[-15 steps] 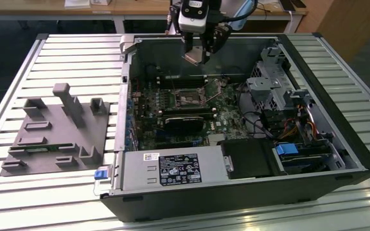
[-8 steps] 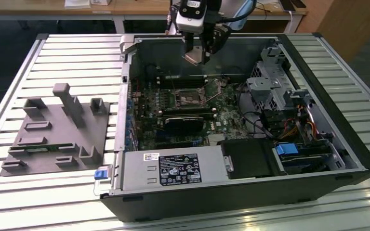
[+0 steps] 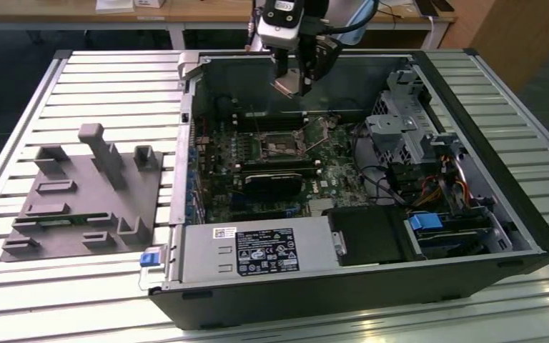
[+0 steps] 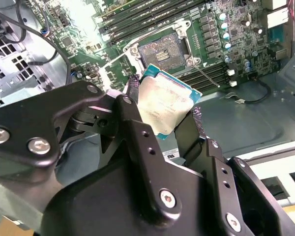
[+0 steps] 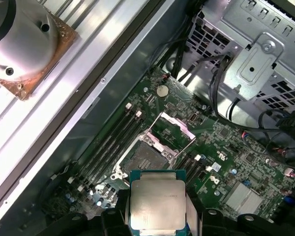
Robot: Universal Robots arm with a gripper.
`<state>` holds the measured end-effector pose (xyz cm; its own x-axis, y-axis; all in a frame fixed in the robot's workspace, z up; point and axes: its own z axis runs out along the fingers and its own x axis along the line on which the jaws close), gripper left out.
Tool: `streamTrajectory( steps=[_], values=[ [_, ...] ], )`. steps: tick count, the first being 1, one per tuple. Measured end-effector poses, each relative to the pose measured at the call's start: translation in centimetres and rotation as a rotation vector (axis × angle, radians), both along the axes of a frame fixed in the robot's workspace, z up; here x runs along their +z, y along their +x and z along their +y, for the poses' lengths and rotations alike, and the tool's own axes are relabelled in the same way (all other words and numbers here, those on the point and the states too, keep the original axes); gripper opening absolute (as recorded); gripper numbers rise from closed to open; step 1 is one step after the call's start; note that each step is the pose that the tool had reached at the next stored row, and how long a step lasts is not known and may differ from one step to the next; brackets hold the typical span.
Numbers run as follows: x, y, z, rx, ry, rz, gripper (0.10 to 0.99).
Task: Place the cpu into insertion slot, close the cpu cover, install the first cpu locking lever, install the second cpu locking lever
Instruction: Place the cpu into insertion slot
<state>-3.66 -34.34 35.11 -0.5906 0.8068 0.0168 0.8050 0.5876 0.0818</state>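
**Q:** What lies beneath you?

**A:** A slatted grey metal bench (image 3: 94, 78) carrying an open black tower computer case (image 3: 532, 236), its green motherboard (image 3: 342, 179) face up.

**Q:** Which step is in hand?

**A:** The first, I judge: placing. The square, silver-rimmed insertion slot (image 5: 146, 158) lies bare, with its thin silvery cpu cover (image 5: 176, 129) hinged up at one side. My black fingers (image 4: 189, 135) are clamped on opposite edges of the small, square, grey-topped cpu (image 5: 157, 204), held above the board and apart from the slot. Seating it calls for squaring chip to socket.
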Motion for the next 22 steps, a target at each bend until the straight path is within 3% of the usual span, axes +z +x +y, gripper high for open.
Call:
streamTrajectory(
  steps=[22],
  values=[
    [-0.18, 0.00, 0.10, -0.144, 0.000, 0.0000, 0.541]
  ],
)
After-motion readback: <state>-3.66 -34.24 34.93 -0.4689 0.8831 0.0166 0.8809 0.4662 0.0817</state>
